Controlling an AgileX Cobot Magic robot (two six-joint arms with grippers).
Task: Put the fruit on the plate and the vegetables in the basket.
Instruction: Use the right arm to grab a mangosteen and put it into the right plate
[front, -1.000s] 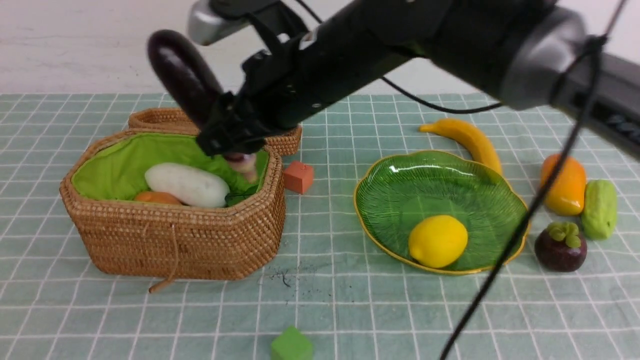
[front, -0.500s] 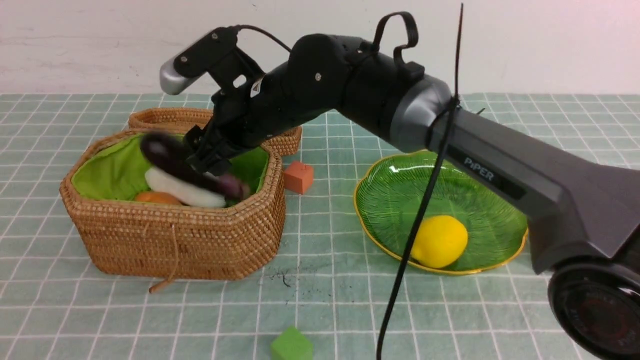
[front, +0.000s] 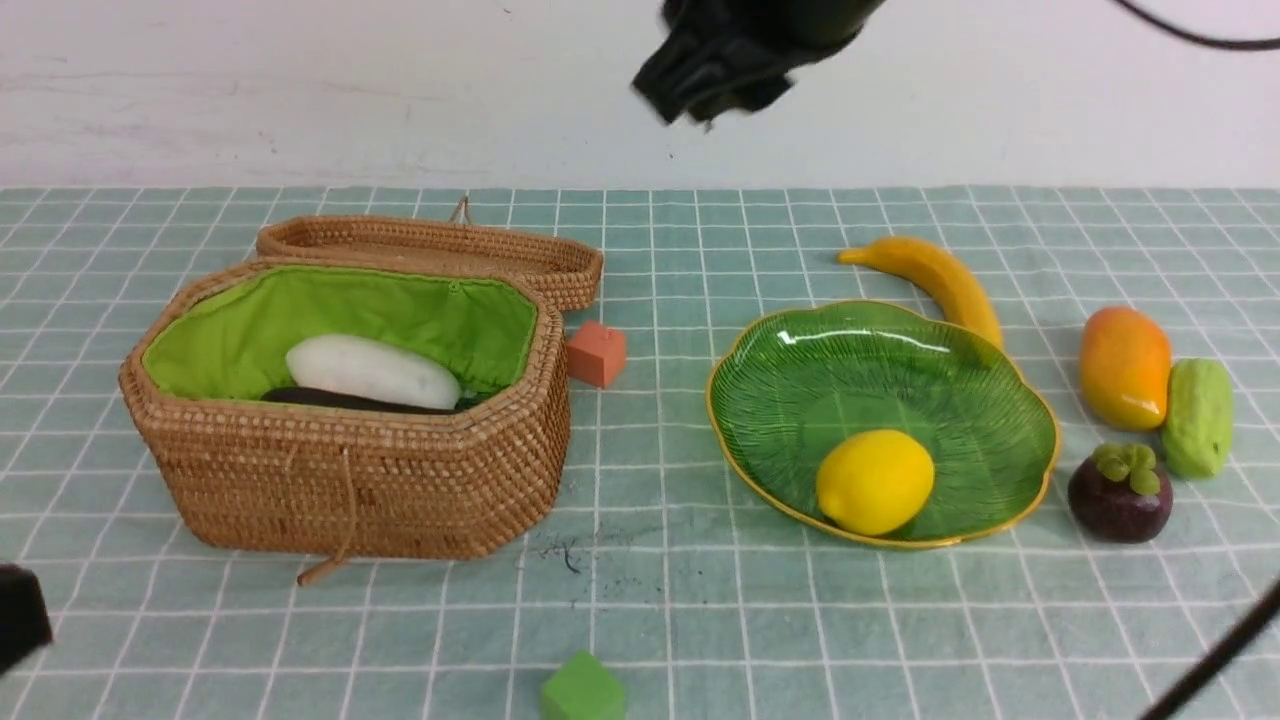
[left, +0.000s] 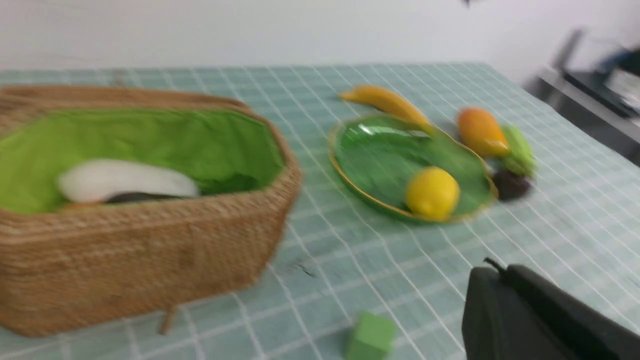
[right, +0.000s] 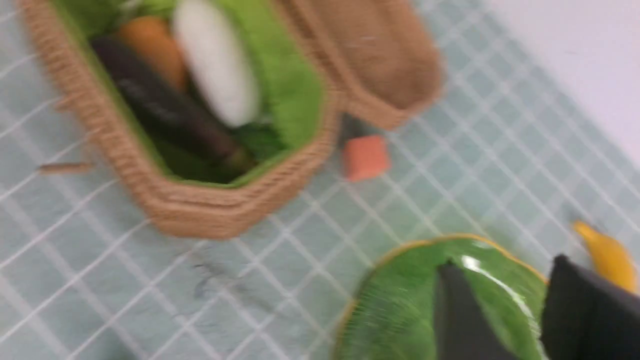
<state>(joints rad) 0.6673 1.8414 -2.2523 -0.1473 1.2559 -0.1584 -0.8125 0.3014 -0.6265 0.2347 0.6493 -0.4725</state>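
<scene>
Right claw (front: 715, 70) hung high, jaws parted, empty; dark purple eggplant (front: 350, 400) lay inside the brown wicker basket (front: 350, 490) (step done, I'd say). Next, probably: grasp the orange-yellow mango (front: 1197, 415), 3 o'clock of the green leaf-veined plate (front: 880, 370).

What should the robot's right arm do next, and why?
Probably lower the right gripper toward the mango. The gripper hangs high and empty, the eggplant already lies in the basket, and only the lemon is on the plate. The mango lies to the right of the plate, on that arm's side.
</scene>
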